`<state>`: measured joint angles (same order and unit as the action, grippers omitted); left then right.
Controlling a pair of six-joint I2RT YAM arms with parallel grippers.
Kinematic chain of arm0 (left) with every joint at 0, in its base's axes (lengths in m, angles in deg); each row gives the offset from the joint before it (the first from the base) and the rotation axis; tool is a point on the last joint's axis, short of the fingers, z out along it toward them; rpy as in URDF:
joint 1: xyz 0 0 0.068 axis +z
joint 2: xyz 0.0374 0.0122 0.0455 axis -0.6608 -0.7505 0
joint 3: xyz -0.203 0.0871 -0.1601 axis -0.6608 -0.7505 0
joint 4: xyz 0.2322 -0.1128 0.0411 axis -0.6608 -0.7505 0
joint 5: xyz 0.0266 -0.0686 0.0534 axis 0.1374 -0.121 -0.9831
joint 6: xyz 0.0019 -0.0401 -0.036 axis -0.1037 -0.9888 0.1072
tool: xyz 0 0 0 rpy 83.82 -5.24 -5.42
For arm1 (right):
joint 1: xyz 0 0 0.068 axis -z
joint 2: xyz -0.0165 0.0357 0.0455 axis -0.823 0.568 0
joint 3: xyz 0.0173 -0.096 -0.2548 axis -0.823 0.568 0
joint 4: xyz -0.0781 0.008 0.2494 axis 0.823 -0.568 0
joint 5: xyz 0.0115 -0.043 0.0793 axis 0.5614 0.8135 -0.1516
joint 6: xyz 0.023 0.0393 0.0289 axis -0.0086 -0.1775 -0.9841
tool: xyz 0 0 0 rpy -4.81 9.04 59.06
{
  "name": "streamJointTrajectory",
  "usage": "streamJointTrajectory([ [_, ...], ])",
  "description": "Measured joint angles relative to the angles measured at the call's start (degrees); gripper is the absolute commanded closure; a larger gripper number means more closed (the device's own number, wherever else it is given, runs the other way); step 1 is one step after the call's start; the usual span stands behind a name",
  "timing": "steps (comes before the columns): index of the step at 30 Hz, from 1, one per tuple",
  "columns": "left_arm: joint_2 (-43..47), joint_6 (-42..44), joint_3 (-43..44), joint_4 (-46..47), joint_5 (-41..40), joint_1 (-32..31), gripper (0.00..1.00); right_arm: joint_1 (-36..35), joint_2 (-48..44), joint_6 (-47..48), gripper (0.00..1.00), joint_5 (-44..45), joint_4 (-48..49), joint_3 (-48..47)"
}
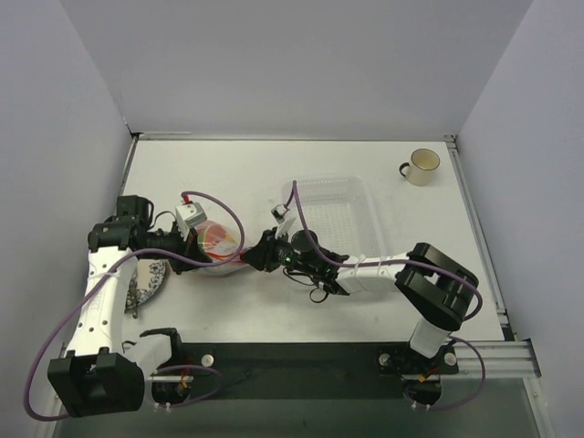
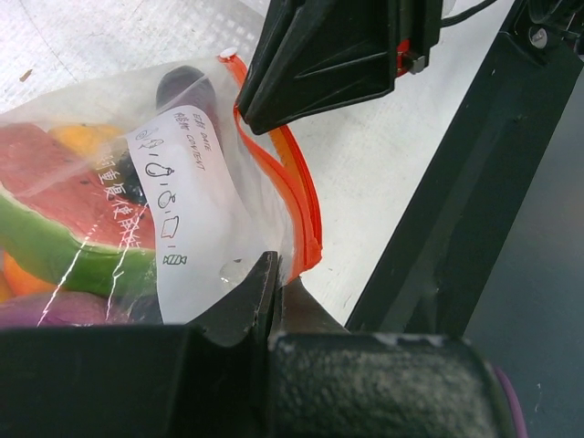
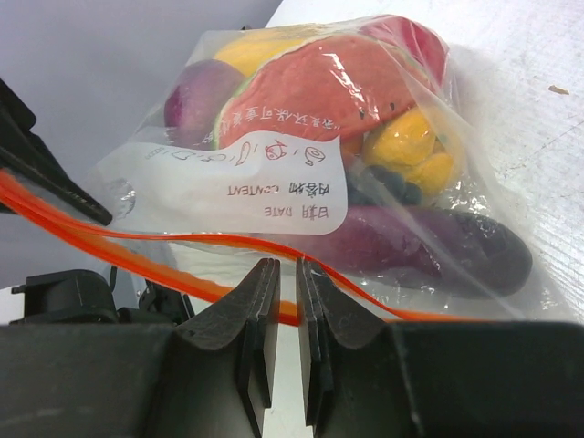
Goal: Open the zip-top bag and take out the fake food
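Both end effectors (image 2: 278, 274) (image 3: 287, 274) pinch the zip-top bag (image 3: 274, 196), jaws closed (fake food (image 3: 319, 82) inside).

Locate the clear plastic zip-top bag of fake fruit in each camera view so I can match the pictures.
Top external: the clear plastic zip-top bag lies left of centre, small in the picture.
Left wrist: it fills the left half.
Right wrist: it fills the centre and right.
Shared landmark: the orange-red zip strip along its mouth, plain in both wrist views.
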<state>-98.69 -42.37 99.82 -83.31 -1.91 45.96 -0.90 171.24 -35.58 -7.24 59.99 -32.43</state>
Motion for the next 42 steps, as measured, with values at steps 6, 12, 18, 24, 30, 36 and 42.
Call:
streamJointTrajectory([
  [6,0.63,-0.02,0.02,-0.61,0.04,0.00,0.97,0.00,0.98,-0.22,0.85,-0.31,-0.33,-0.33],
  [12,0.68,-0.31,0.02,-0.63,0.04,-0.02,0.97,-1.73,0.68,0.50,0.85,0.33,-1.29,-0.33],
  [18,1.03,-1.20,0.02,-0.55,0.07,-0.02,0.97,-6.29,-0.20,2.29,0.85,1.38,-4.28,-0.79],
  [24,1.03,-2.14,0.61,-0.44,0.33,-0.63,0.96,-9.27,-0.20,3.98,0.82,2.36,-6.99,-2.58],
  [30,1.03,-1.81,2.21,-1.95,1.18,-1.29,0.85,-8.85,0.11,6.51,0.77,4.87,-8.26,-4.59],
  [36,1.03,-3.45,7.91,-4.50,0.83,-1.31,0.21,-5.73,1.73,9.88,0.72,9.33,-9.18,-5.42],
  [42,-1.29,-6.91,15.43,-3.02,-3.06,-0.61,0.17,-5.42,2.05,14.01,0.60,10.91,-13.70,-6.69],
])
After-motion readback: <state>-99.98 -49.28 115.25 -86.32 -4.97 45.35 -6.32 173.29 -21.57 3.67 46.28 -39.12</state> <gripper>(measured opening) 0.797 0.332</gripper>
